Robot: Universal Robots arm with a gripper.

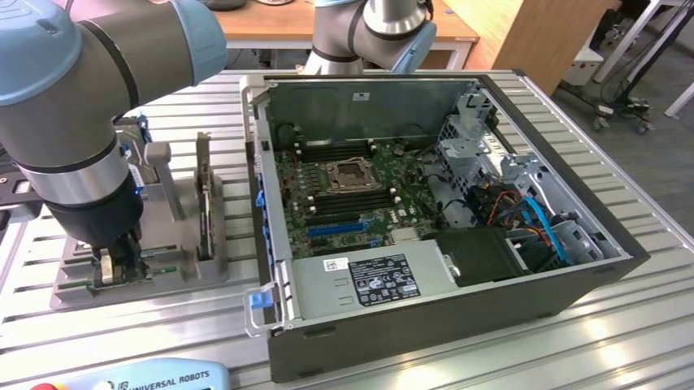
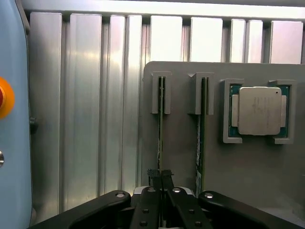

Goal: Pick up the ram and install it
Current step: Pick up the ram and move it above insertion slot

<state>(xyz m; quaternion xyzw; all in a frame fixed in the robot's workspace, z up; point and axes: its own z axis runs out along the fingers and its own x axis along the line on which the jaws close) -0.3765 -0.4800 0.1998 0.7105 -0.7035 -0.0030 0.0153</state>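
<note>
The grey holder (image 1: 162, 272) sits near the exterior view's left edge of the slatted metal table (image 1: 607, 325), just beside the tall side wall of the open computer case (image 1: 434, 313). That wall hems in the holder on the exterior view's right. On the holder's other side, in the wrist view, a strip of bare table runs out to the blue control pendant (image 2: 12, 143). The arm (image 1: 76, 122) stands straight down over the holder, with its gripper (image 1: 109, 268) low among the slots.

The table is ribbed aluminium. Behind it are a wooden desk (image 1: 358, 24) and a grey floor.

The gripper (image 2: 160, 175) is clenched on the ram (image 2: 161, 129), its black fingers (image 2: 153, 177) pressed against the thin green board near its middle. The ram stands on its long edge in the slot nearest the holder's outer edge. Its long axis lies level, running out on both sides of the gripper, with a notched grey post at the far end. A second stick (image 2: 201, 133) stands in the next slot, parallel and apart, and the square processor (image 2: 259, 110) lies flat in its own pocket beyond that
</note>
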